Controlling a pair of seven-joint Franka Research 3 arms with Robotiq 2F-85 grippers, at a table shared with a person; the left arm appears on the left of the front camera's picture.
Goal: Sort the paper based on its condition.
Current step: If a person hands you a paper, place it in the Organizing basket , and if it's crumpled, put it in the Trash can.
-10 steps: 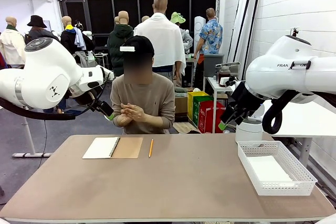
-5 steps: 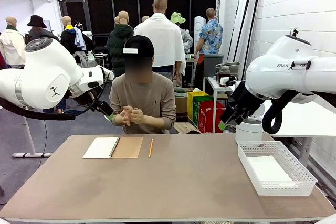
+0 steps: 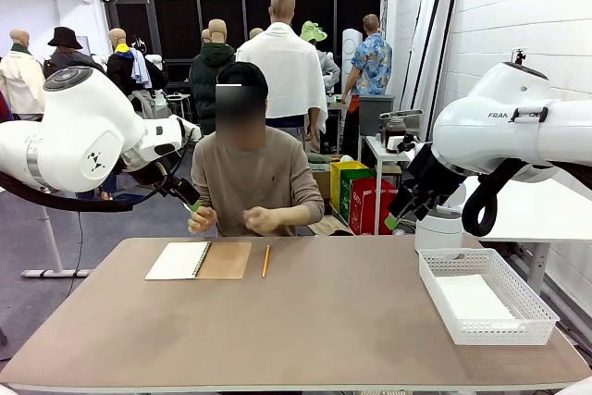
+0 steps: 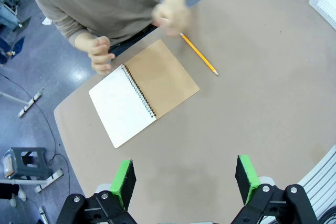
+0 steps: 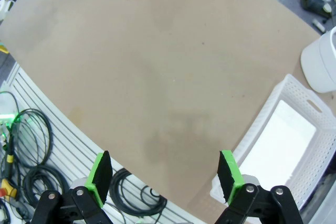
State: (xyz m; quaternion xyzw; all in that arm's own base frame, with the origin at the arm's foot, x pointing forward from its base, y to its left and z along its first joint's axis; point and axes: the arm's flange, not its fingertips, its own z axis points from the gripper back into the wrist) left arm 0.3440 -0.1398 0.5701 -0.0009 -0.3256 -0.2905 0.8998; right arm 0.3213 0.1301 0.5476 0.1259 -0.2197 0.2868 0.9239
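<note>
A flat white sheet of paper (image 3: 474, 301) lies inside the white mesh basket (image 3: 435, 275) at the table's right; the right wrist view shows the same paper (image 5: 281, 137) in the basket (image 5: 294, 85). My left gripper (image 3: 191, 200) hangs above the table's far left edge, close to the person's hand (image 3: 202, 220). In its own view the left gripper (image 4: 185, 170) is open and holds nothing, high over the notebook (image 4: 142, 90). My right gripper (image 3: 395, 216) hovers high over the table's right part. Seen from its wrist, the right gripper (image 5: 164, 169) is open over bare table, nothing between the pads.
An open spiral notebook (image 3: 198, 260) with a brown cover and a yellow pencil (image 3: 265, 260) lie at the far left-centre. A white round container (image 3: 438, 228) stands behind the basket. The person sits at the far side, both hands near the table edge.
The person's hands, clasped at chest height before, have parted and dropped toward the table edge. Neither arm has moved.
</note>
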